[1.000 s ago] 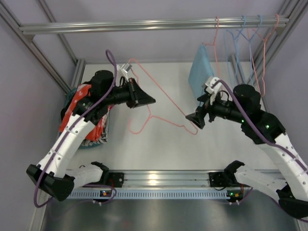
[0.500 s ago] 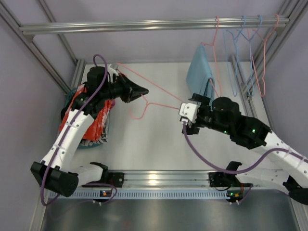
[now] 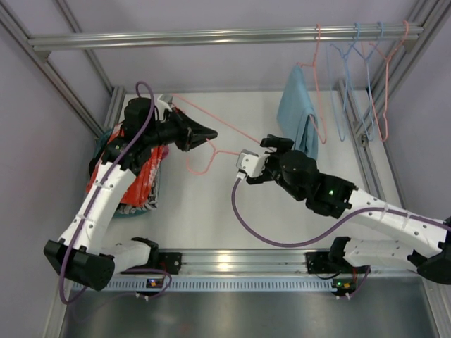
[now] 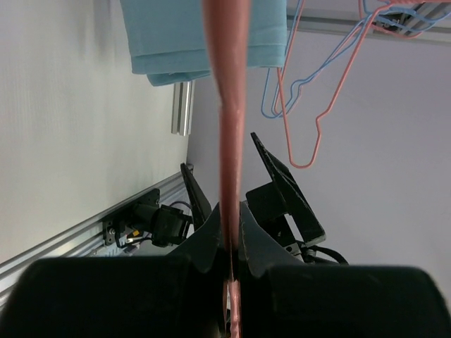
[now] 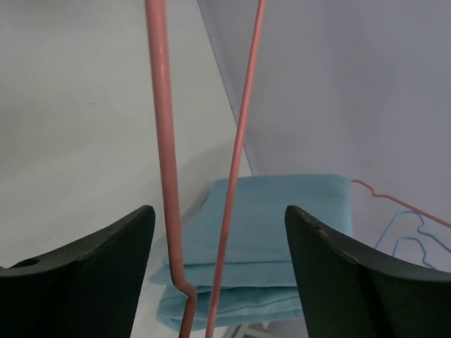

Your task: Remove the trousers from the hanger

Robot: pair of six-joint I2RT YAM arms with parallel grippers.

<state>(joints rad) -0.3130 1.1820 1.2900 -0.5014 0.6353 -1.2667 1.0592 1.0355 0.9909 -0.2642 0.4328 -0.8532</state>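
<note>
Wire of the bare pink hanger (image 5: 161, 141) stretched lengthwise from our left fingers (image 3: 196, 132), which pinched it, across to our right fingers (image 5: 91, 260), which were spread wide with both strands passing between them without touching. Orange-red trousers (image 3: 149, 174) lay heaped behind and below our left fingers, off any hanger. The blue folded cloth (image 3: 294, 116) hung under the rail (image 3: 211, 35), straight ahead of our right fingers and nearer that arm. We judged that reach belonged to the right.
</note>
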